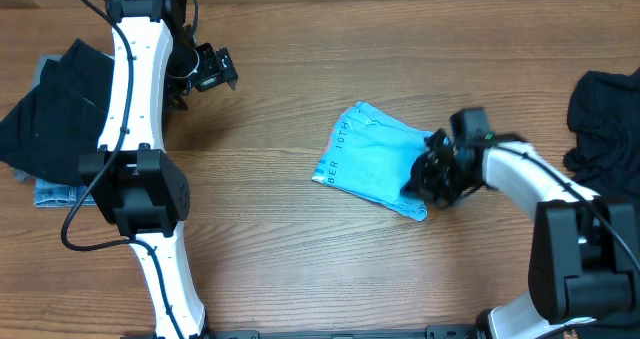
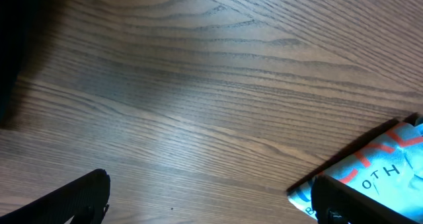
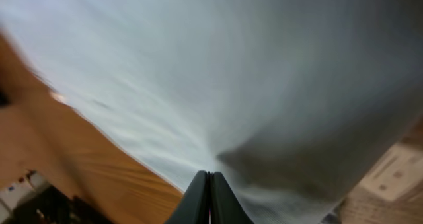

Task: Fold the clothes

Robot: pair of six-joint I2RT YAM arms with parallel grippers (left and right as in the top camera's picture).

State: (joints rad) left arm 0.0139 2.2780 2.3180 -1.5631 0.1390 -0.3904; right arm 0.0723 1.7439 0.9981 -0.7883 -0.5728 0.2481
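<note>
The clothes in play are a light blue T-shirt (image 1: 375, 159) with dark lettering, lying folded into a small rectangle at the middle of the wooden table. My right gripper (image 1: 432, 176) is at the shirt's right edge. In the right wrist view its fingertips (image 3: 210, 179) are pressed together where the pale cloth (image 3: 231, 72) puckers, pinching it. My left gripper (image 1: 207, 71) hangs open over bare wood at the far left, holding nothing. In the left wrist view its gripper (image 2: 211, 207) has both dark fingers spread wide, and a printed corner of the shirt (image 2: 386, 161) shows beside the right finger.
A pile of dark clothes (image 1: 50, 109) lies at the table's left edge on a blue denim piece (image 1: 58, 192). Another dark garment (image 1: 605, 119) is bunched at the right edge. Bare wood (image 1: 270, 239) lies between the shirt and the left arm.
</note>
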